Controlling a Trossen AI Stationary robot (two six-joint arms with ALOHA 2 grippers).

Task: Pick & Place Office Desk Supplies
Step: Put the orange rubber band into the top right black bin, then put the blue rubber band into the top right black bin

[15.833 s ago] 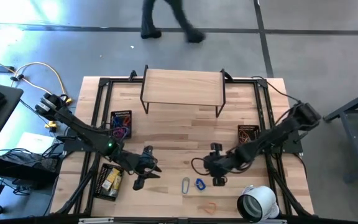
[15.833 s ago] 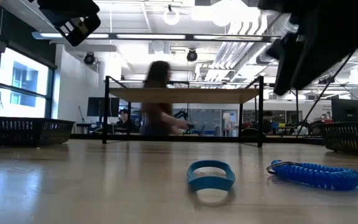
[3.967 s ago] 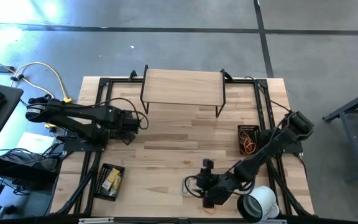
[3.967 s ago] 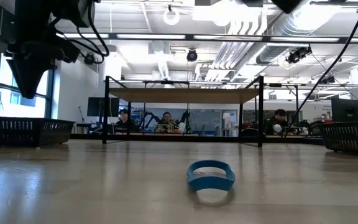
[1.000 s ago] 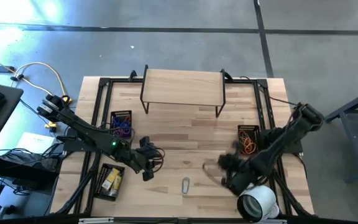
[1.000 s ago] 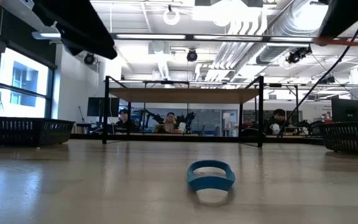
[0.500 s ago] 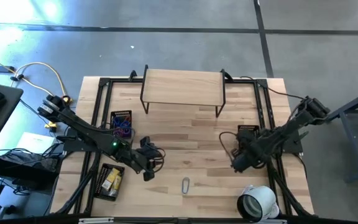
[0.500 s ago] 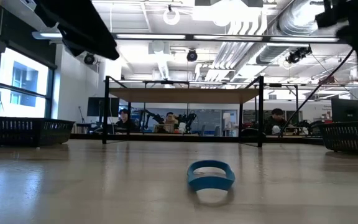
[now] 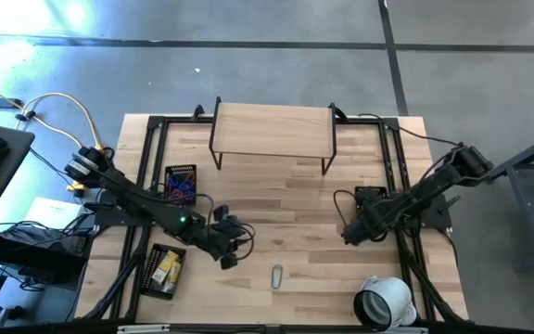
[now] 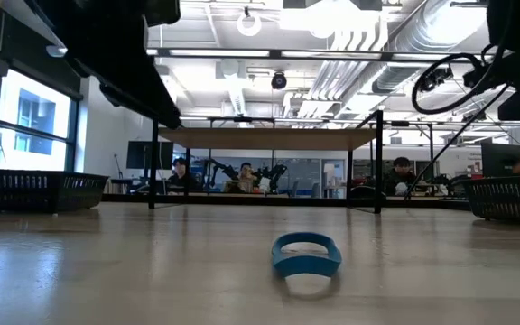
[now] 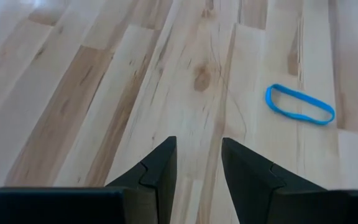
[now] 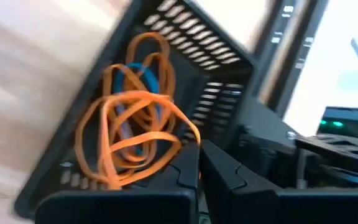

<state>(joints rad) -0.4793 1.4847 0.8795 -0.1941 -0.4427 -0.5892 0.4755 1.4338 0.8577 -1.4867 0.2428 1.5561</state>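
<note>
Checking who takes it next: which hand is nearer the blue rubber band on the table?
Left. The left hand hangs just beside the blue rubber band; the right hand is farther, by its basket.

No text, label, brand, number or sign could be read in any view. The yellow-and-white packets (image 9: 164, 270) left of the blue oval rubber band perhaps carried print, but it was too small to read.

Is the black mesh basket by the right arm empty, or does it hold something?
Not empty. The basket holds tangled orange bands with a blue band among them, seen past the right claw.
</note>
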